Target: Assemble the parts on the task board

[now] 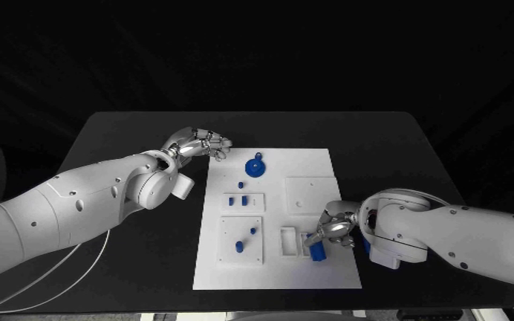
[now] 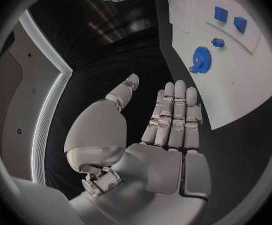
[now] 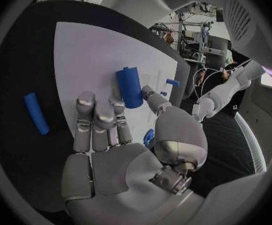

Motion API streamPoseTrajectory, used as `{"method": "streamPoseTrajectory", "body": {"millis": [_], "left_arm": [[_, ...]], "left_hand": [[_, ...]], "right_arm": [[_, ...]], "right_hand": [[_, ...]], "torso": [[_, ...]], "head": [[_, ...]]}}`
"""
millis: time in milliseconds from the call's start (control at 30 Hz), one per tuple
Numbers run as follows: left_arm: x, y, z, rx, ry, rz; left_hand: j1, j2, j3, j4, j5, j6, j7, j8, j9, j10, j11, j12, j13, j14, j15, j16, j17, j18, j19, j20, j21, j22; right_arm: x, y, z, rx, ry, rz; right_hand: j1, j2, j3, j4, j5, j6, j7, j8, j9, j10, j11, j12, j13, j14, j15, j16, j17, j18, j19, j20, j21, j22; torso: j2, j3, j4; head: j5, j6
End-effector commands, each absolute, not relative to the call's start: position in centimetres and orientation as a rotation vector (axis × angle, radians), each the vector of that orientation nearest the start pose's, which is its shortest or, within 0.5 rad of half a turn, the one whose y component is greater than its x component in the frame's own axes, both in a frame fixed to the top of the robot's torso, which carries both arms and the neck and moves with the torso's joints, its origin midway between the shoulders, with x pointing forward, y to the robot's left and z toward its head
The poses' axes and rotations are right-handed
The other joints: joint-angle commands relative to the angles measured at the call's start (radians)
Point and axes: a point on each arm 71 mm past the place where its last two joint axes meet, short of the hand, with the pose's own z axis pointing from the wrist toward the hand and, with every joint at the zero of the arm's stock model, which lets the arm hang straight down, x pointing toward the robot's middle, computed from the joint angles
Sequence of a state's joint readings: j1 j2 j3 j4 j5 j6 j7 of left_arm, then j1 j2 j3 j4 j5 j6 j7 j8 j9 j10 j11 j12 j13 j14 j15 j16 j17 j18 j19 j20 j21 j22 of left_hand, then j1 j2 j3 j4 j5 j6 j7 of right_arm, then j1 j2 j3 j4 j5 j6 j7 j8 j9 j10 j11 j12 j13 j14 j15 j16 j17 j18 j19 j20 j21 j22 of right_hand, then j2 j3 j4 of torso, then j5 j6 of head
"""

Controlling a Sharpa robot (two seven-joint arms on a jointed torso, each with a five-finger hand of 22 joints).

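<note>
A: So, what are the hands doing?
B: The right hand (image 1: 334,229) has its fingers on a blue cylinder (image 3: 130,87), low on the white board (image 1: 321,159). The left hand (image 1: 199,143) is empty, fingers apart, beside the board's far corner.
A: Progress?
B: Partway, I'd judge: several small pieces stand in their plates on the board; a bar (image 3: 36,113) waits on the tabletop (image 1: 128,135).

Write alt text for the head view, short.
Two white robot arms reach over a white task board on a black table. The right robot hand sits low at the board's right edge over a blue cylinder part. The left robot hand hovers off the board's upper left corner, holding nothing, near a blue gear.
</note>
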State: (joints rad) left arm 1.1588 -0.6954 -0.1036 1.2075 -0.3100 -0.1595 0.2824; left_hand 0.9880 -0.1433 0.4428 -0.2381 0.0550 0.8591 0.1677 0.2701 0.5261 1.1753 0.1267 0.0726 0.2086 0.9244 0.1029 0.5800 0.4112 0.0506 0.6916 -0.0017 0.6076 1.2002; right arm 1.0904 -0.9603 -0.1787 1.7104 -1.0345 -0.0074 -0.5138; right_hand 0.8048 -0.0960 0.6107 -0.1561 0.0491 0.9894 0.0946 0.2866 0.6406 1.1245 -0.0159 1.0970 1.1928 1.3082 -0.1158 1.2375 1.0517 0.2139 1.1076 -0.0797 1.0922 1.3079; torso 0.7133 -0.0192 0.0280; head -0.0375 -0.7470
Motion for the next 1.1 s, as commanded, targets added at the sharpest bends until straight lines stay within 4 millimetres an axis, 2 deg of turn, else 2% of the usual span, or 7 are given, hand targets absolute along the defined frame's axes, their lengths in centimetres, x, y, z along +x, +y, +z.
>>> {"method": "streamPoseTrajectory", "body": {"millis": [33, 367, 633, 800, 1100], "left_arm": [[52.0, 21.5, -24.4, -0.86, 1.719, -1.339], [52.1, 21.5, -24.5, -0.862, 1.718, -1.336], [52.1, 21.6, -24.5, -0.862, 1.718, -1.335], [52.1, 21.5, -24.5, -0.862, 1.72, -1.336], [52.1, 21.5, -24.5, -0.862, 1.723, -1.337]], "left_hand": [[0.002, 0.013, -0.002, -0.003, -0.002, -0.005, 0.001, 0.003, -0.001, -0.006, 0.0, -0.002, -0.002, -0.004, 0.001, -0.004, 0.002, 0.017, -0.003, 0.006, -0.004, 0.002], [0.0, 0.015, -0.004, -0.002, -0.002, -0.004, 0.001, 0.004, -0.001, -0.006, 0.0, -0.002, -0.002, -0.003, 0.001, -0.005, 0.003, 0.017, -0.003, 0.006, -0.005, 0.002], [-0.001, 0.016, -0.005, -0.002, -0.002, -0.004, 0.001, 0.004, -0.001, -0.006, 0.0, -0.002, -0.002, -0.003, 0.001, -0.006, 0.004, 0.017, -0.003, 0.006, -0.005, 0.002], [-0.001, 0.016, -0.005, -0.002, -0.002, -0.004, 0.001, 0.004, -0.001, -0.006, 0.0, -0.002, -0.002, -0.003, 0.001, -0.006, 0.005, 0.017, -0.003, 0.007, -0.005, 0.003], [-0.002, 0.016, -0.006, -0.002, -0.002, -0.004, 0.001, 0.004, -0.002, -0.006, 0.0, -0.002, -0.002, -0.003, 0.002, -0.007, 0.006, 0.016, -0.002, 0.007, -0.006, 0.003]], "right_arm": [[37.9, -23.2, -30.7, 0.278, 2.505, 0.382], [37.7, -23.2, -30.3, 0.378, 2.51, 0.431], [38.3, -23.1, -29.1, 0.509, 2.486, 0.492], [38.8, -22.3, -28.2, 0.577, 2.484, 0.543], [39.1, -20.1, -28.1, 0.529, 2.498, 0.573]], "right_hand": [[0.034, 0.026, 0.053, -0.033, 0.0, 0.013, 0.0, 0.004, -0.043, 0.01, -0.001, 0.0, 0.0, 0.002, -0.008, -0.007, 0.001, 0.048, 0.003, 0.007, 0.008, 0.02], [0.017, 0.023, 0.066, -0.027, 0.0, 0.021, -0.002, 0.005, -0.043, 0.017, -0.003, -0.002, 0.001, 0.003, -0.009, -0.007, 0.001, 0.048, 0.005, 0.01, 0.012, 0.02], [0.011, 0.023, 0.068, -0.027, 0.0, 0.026, -0.003, 0.006, -0.043, 0.022, -0.004, 0.0, 0.004, 0.004, -0.011, -0.007, 0.001, 0.048, 0.006, 0.011, 0.013, 0.02], [0.003, 0.021, 0.066, -0.027, 0.0, 0.03, -0.005, 0.007, -0.042, 0.031, -0.005, 0.007, 0.009, 0.004, -0.012, -0.007, 0.001, 0.048, 0.007, 0.011, 0.015, 0.019], [-0.008, 0.019, 0.062, -0.026, 0.0, 0.031, -0.005, 0.006, -0.042, 0.033, -0.006, 0.005, 0.01, 0.004, -0.013, -0.008, 0.001, 0.048, 0.007, 0.011, 0.016, 0.019]], "torso": [[0.0, -0.0002, -0.0003], [0.0, -0.0004, 0.0003], [0.0, -0.0006, 0.0004], [0.0, -0.0007, 0.0006], [0.0, -0.0008, 0.0011]], "head": [[0.0, 0.001], [0.002, 0.005], [0.003, 0.006], [0.005, 0.006], [0.009, 0.004]]}}
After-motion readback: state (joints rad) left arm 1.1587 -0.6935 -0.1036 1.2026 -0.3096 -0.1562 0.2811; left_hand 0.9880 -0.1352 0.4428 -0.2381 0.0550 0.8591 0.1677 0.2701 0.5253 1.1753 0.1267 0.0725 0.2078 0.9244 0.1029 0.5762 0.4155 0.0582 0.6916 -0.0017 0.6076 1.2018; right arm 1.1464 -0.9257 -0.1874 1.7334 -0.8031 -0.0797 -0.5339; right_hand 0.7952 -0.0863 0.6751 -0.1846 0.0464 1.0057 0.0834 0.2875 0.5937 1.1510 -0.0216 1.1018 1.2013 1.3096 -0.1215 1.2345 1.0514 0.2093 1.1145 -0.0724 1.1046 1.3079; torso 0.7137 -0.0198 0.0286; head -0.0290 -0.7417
